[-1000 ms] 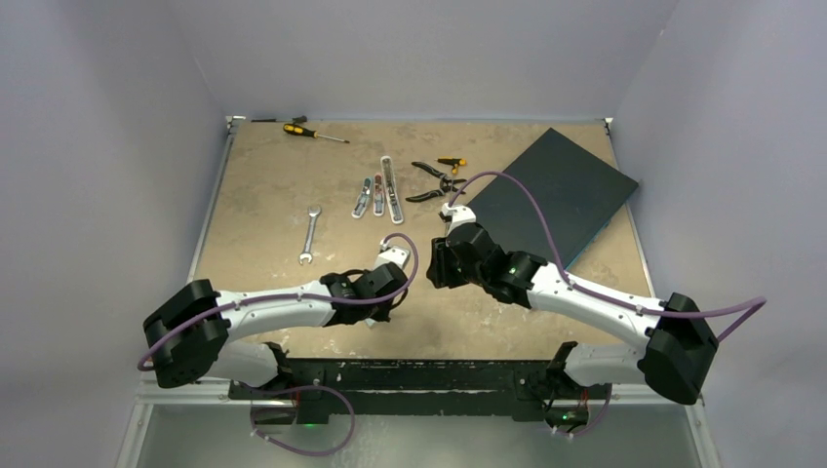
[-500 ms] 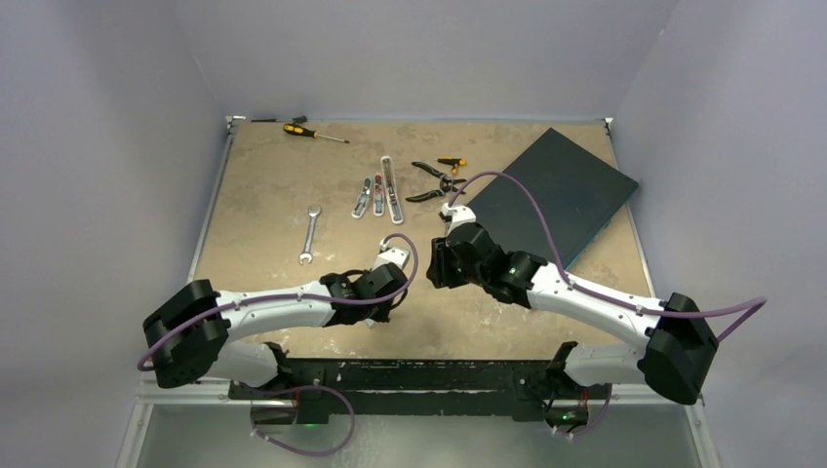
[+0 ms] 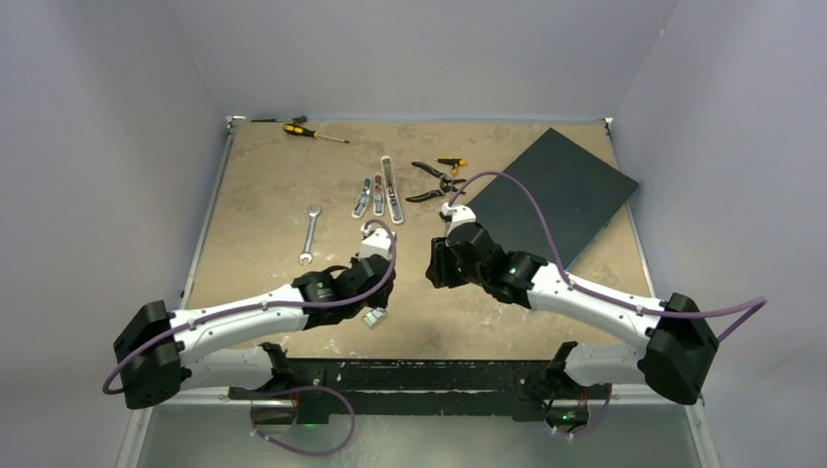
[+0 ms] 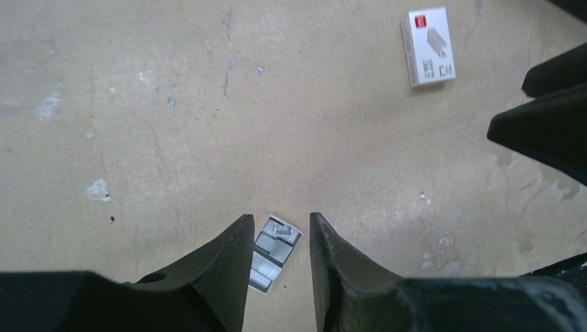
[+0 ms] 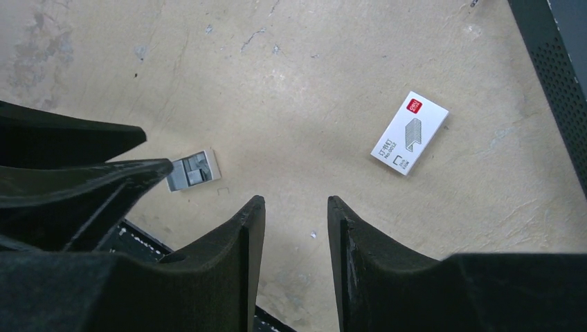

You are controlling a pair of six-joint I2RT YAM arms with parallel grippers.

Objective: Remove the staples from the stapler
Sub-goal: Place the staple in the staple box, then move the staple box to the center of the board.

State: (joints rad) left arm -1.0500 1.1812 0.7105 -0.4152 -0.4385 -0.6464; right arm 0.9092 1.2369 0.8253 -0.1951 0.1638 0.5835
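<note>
The staples (image 4: 275, 252) are short silvery strips in a small white tray lying flat on the table. My left gripper (image 4: 280, 218) hovers over them, open, with its fingertips either side of the tray and nothing held. From above the staples (image 3: 373, 317) show just in front of the left gripper (image 3: 375, 295). The right wrist view has the staples (image 5: 193, 170) at its left, and my right gripper (image 5: 294, 204) stands open and empty over bare table. The long silvery stapler (image 3: 391, 190) lies at the back middle, a little beyond both grippers.
A small white box (image 4: 428, 46) (image 5: 410, 133) lies on the table beyond the staples. Two short pieces (image 3: 370, 195), pliers (image 3: 434, 181), a wrench (image 3: 309, 235) and a screwdriver (image 3: 312, 133) lie at the back. A dark panel (image 3: 556, 195) sits at the back right.
My left gripper has opened and the left arm has drawn back to the left, so the staples now show on the table. The right arm has not moved.
</note>
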